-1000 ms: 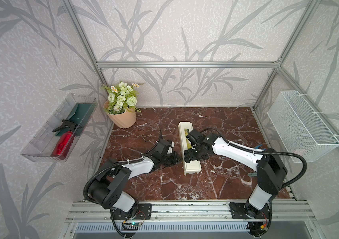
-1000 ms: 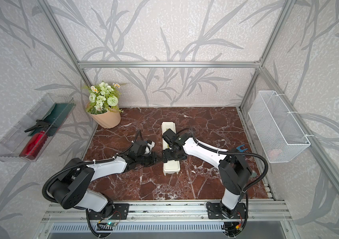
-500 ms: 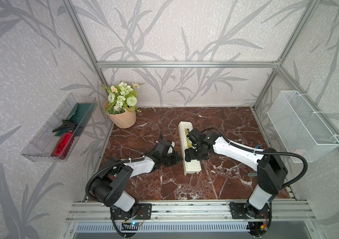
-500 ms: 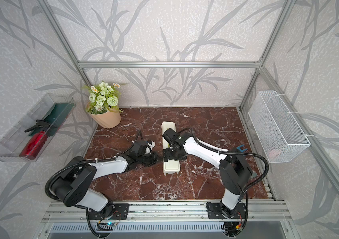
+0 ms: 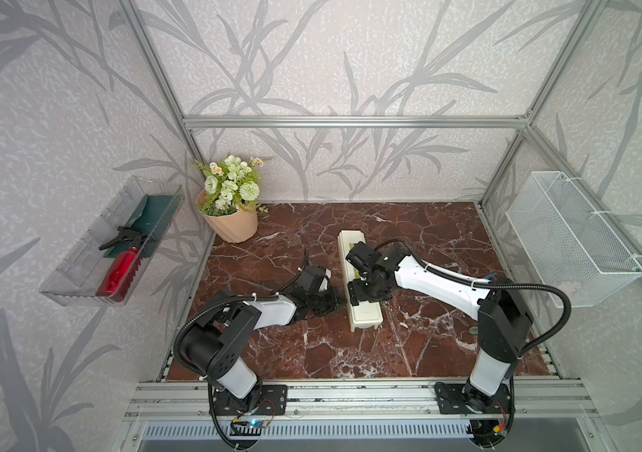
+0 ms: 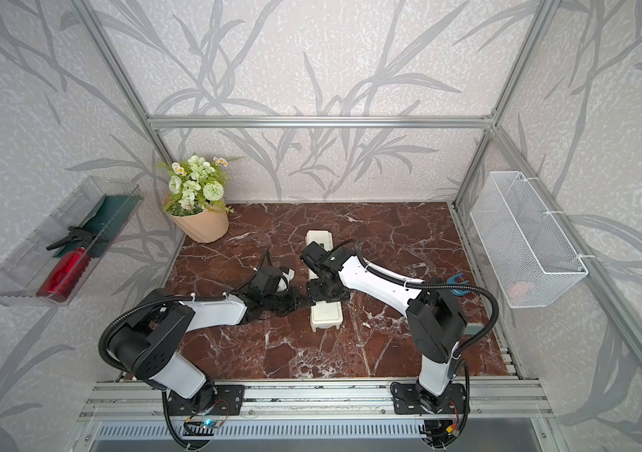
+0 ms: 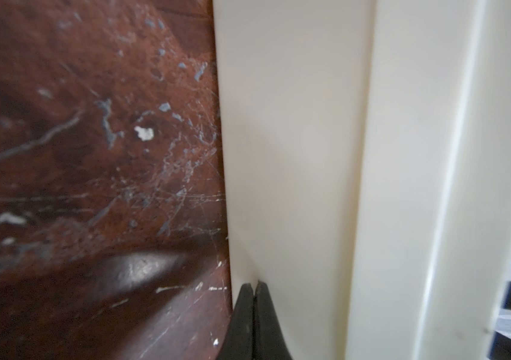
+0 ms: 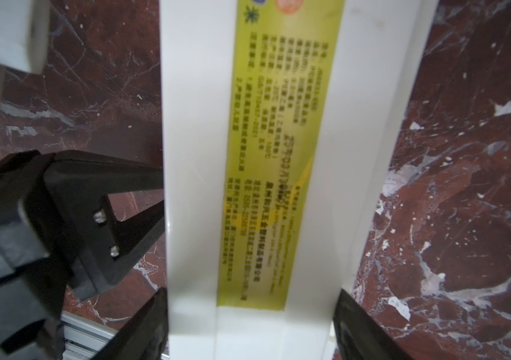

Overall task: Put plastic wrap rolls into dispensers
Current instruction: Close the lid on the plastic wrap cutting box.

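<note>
The dispenser (image 5: 359, 287) (image 6: 323, 313) is a long cream box that lies lid-down-shut on the marble table, its yellow-green label (image 8: 279, 156) facing up. My right gripper (image 5: 368, 292) (image 6: 327, 292) (image 8: 252, 324) reaches down over its middle. The fingers (image 8: 151, 324) rest against its two long sides. My left gripper (image 5: 339, 303) (image 6: 300, 299) (image 7: 254, 285) is shut, and its joined tips touch the dispenser's (image 7: 294, 140) side wall near the table. The same tips (image 8: 159, 187) show in the right wrist view. The plastic wrap roll is out of view.
A flower pot (image 5: 233, 229) stands at the table's back left corner. A clear tray (image 5: 76, 289) holding a red spray bottle (image 5: 118, 272) hangs on the left wall. A white wire basket (image 5: 570, 242) hangs on the right wall. Aluminium frame posts edge the table.
My right gripper's jaws have narrowed onto the dispenser's sides. The left gripper has closed fully. Both arms have barely shifted.
</note>
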Controlling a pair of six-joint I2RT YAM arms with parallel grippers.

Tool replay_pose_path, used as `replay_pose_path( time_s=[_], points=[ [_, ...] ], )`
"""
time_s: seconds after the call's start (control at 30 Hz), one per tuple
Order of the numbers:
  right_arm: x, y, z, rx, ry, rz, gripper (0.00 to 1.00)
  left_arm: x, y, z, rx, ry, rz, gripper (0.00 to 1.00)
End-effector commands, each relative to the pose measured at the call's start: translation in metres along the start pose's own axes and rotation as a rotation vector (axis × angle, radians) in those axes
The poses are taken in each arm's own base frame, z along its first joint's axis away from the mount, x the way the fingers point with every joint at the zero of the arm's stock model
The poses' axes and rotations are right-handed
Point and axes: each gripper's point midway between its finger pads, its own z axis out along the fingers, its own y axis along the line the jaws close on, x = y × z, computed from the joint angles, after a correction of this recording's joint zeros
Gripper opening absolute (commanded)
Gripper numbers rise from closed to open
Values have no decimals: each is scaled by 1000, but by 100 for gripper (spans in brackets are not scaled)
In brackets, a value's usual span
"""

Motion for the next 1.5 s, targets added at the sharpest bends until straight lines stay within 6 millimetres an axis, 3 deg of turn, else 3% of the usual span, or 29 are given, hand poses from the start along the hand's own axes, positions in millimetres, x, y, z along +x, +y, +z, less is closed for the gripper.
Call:
replay_pose_path(
  time_s=[0.0, 0.2, 0.37, 0.83, 1.17, 1.37, 1.47],
  points=[
    [21, 5, 18, 26, 95, -12, 77, 0, -34, 0, 109, 7, 55, 0],
    [25, 16, 19, 12, 113, -33, 75, -1, -36, 0, 107, 3, 60, 0],
    [24, 10, 18, 60, 93, -46, 74, 0, -35, 0, 107, 1, 60, 0],
    [43, -9, 57, 157, 165, -47, 69, -3, -49, -4, 111, 3, 89, 0],
    [42, -12, 50, 149, 172, -59, 69, 24, -46, -31, 120, 61, 107, 0],
    [44, -9, 51, 133, 188, -53, 69, 32, -38, -29, 141, 59, 98, 1],
    [44, -8, 52, 110, 194, -81, 69, 29, -49, -30, 254, 10, 116, 1]
  ],
)
